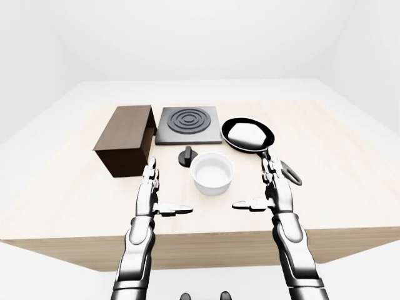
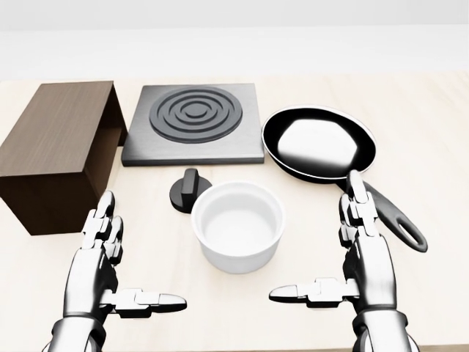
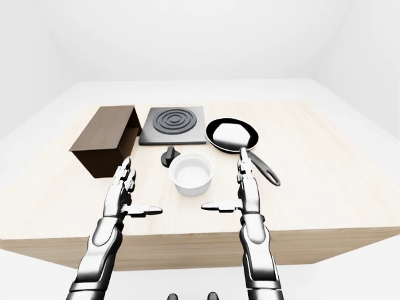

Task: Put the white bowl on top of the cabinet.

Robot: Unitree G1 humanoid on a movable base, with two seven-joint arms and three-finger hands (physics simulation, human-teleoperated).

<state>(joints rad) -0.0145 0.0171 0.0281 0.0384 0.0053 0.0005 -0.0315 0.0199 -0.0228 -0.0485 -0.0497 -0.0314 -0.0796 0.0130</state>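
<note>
In the head view the white bowl (image 2: 237, 226) stands upright on the desk (image 2: 432, 147), empty, at the centre. The brown cabinet (image 2: 55, 154) lies at its ten o'clock, apart from it. The left robot hand (image 2: 110, 275) at seven o'clock and the right robot hand (image 2: 352, 268) at four o'clock both hover open, fingers spread, touching nothing. A black knob (image 2: 187, 189) sits just beside the bowl at eleven o'clock, the hotplate (image 2: 194, 121) beyond, and a black frying pan (image 2: 319, 143) at one o'clock.

We hold our left robot hand (image 2: 102, 260) and right robot hand (image 2: 359, 253) open, fingers raised, thumbs pointing inward toward each other.
</note>
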